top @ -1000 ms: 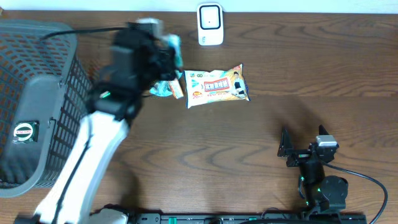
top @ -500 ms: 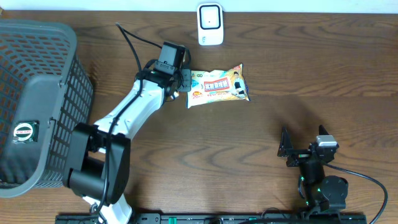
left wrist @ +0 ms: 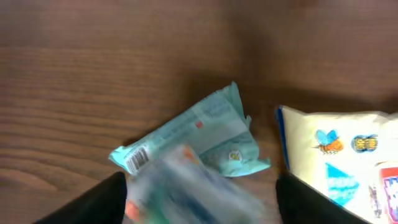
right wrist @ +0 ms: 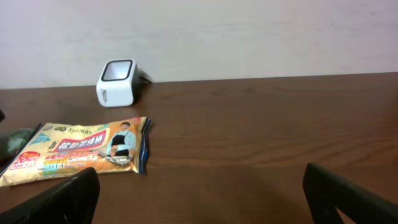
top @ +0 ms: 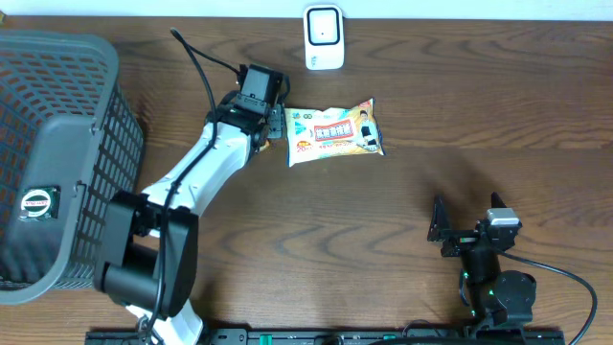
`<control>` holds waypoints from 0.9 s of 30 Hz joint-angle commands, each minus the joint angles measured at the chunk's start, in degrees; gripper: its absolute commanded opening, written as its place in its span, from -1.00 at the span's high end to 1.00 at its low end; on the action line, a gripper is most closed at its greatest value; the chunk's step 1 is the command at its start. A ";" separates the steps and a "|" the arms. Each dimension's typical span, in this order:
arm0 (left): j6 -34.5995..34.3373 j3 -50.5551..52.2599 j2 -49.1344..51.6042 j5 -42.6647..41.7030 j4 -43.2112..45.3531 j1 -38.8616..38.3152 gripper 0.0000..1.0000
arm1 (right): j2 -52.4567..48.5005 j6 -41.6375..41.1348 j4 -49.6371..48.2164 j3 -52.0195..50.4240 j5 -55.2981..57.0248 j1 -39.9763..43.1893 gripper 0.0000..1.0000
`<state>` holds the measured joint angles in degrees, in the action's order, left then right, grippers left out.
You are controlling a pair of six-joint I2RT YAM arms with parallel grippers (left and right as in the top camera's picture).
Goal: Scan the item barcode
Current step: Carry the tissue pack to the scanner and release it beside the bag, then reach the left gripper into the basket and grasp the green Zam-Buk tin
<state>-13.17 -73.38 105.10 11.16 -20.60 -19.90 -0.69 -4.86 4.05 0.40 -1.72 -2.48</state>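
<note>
Fingers of the left gripper (left wrist: 200,202) are standing apart in the left wrist view, either side of a teal packet (left wrist: 199,134). It is lying flat on the table (left wrist: 93,62), barcode (left wrist: 137,160) facing up, just beside the yellow snack bag (left wrist: 336,155). Overhead, the arm is mostly covering that packet. The right gripper (top: 466,218) is resting wide open, its camera taking in the scanner (right wrist: 117,82).

Looks like a shop checkout mock-up: a barcode scanner (top: 324,38), grey shopping basket (top: 57,115) and snack packet (top: 335,132) on a wooden bench (top: 460,96).
</note>
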 commanded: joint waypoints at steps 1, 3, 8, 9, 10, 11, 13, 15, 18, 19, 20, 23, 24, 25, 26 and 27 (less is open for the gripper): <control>0.70 -0.70 -6.34 2.19 0.24 0.39 -0.55 | 0.31 0.87 0.24 -0.09 0.04 0.02 -0.98; 0.70 -0.70 -8.87 2.19 0.28 0.66 -0.55 | 0.31 0.87 0.22 -0.09 0.04 0.02 -0.98; 0.68 -0.70 -14.10 2.19 -0.15 3.15 -0.68 | 0.31 0.87 0.24 -0.09 0.04 0.02 -0.99; 0.68 -0.70 -14.62 2.19 -0.33 3.82 -0.68 | 0.31 0.87 0.24 -0.09 0.04 0.02 -0.99; 0.68 -0.70 -15.15 2.19 -0.46 4.59 -0.68 | 0.31 0.87 0.22 -0.09 0.04 0.02 -0.99; 0.68 -0.70 -15.65 2.19 -0.74 5.35 -0.69 | 0.31 0.87 0.24 -0.09 0.04 0.02 -0.99; 0.72 -0.70 -16.92 2.21 -1.11 7.15 -0.68 | 0.31 0.87 0.22 -0.09 0.04 0.02 -0.99; 0.70 -0.70 -19.21 2.21 -1.25 9.46 -0.68 | 0.31 0.87 0.22 -0.09 0.04 0.02 -0.99; 0.70 -0.74 -23.93 2.21 -1.18 13.51 -0.69 | 0.31 0.87 0.24 -0.09 0.04 0.02 -0.99; 0.70 -0.74 -25.62 2.21 -1.18 14.97 -0.69 | 0.31 0.87 0.22 -0.09 0.04 0.02 -0.99; 0.70 -0.74 -27.15 2.21 -1.18 16.44 -0.69 | 0.31 0.87 0.22 -0.09 0.04 0.02 -0.98; 0.70 -0.74 -31.93 2.23 -1.22 22.60 -0.69 | 0.31 0.87 0.24 -0.09 0.04 0.02 -0.99; 0.70 -0.74 -33.29 2.23 -1.31 25.20 -0.69 | 0.31 0.87 0.24 -0.09 0.04 0.02 -0.99; 0.70 -0.74 -34.16 2.23 -1.44 27.39 -0.69 | 0.31 0.87 0.24 -0.09 0.04 0.02 -0.98; 0.70 -0.74 -35.01 2.23 -1.62 30.08 -0.69 | 0.31 0.87 0.22 -0.09 0.04 0.02 -0.99; 0.70 -0.74 -35.54 2.23 -1.77 32.46 -0.69 | 0.31 0.87 0.24 -0.09 0.04 0.02 -0.98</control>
<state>-13.04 -73.38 71.11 12.43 -21.80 6.57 -0.69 -4.86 4.03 0.40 -1.69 -2.48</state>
